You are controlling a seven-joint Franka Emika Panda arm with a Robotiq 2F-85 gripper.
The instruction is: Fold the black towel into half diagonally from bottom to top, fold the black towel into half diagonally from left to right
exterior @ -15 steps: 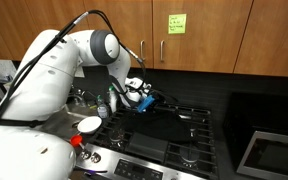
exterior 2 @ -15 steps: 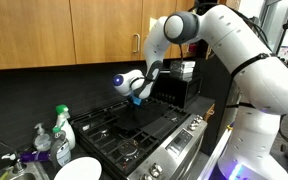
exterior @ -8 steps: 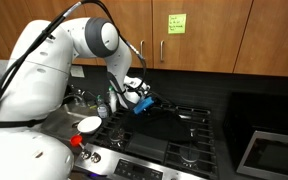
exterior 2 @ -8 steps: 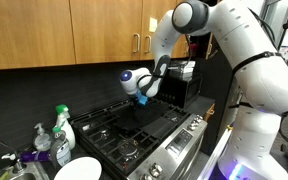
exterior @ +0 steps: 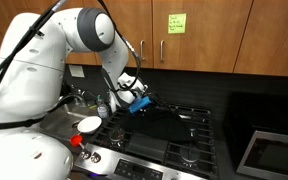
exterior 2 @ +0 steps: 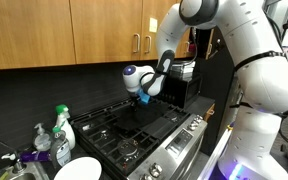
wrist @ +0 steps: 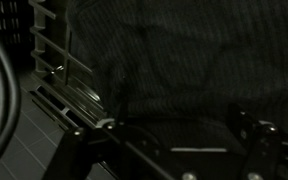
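The black towel (wrist: 184, 50) fills most of the wrist view as dark woven cloth lying on the black stove top. In both exterior views it hardly stands out from the stove (exterior: 174, 125) (exterior 2: 134, 125). My gripper (exterior: 142, 102) (exterior 2: 142, 97) hangs a little above the stove's back part. In the wrist view the gripper (wrist: 182, 135) has its two fingers wide apart, one at the left and one at the right, with the cloth between and beyond them. It holds nothing that I can see.
Stove grates (wrist: 54, 50) lie left of the towel. A white bowl (exterior: 89, 124) and a red utensil (exterior: 77, 141) sit at the stove's left. Soap bottles (exterior 2: 64, 125) and a white plate (exterior 2: 79, 168) stand beside it. Wooden cabinets (exterior: 194, 35) hang above.
The arm's upper links have swung upward and the gripper has shifted slightly over the stove. The towel has not visibly moved.
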